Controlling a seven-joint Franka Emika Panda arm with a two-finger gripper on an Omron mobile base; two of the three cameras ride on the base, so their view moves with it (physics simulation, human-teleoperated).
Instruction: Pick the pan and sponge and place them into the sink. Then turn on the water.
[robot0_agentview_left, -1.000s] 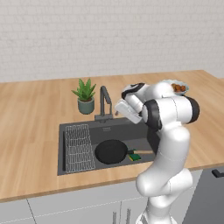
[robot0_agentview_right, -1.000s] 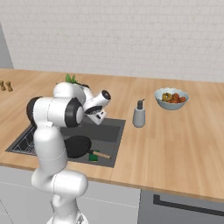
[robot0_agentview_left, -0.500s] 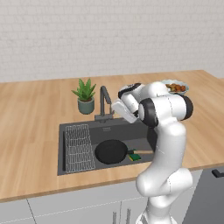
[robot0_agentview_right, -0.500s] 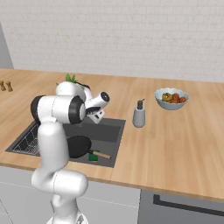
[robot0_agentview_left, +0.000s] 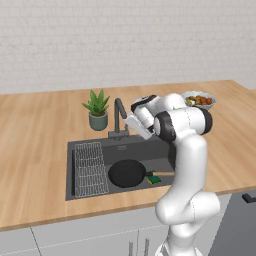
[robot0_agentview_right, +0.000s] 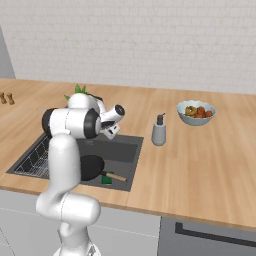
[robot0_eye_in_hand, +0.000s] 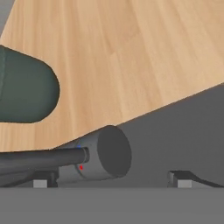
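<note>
Pan and sponge lie in sink (plant behind); fingers spread wide beside faucet.

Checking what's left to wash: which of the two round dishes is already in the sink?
The black pan with the wooden handle lies in the sink, beside the sponge. The pale bowl of food stands out on the counter.

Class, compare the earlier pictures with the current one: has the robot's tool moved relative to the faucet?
Yes. In the left base view the tool has edged left, closing in on the fixed faucet behind the sink.
</note>
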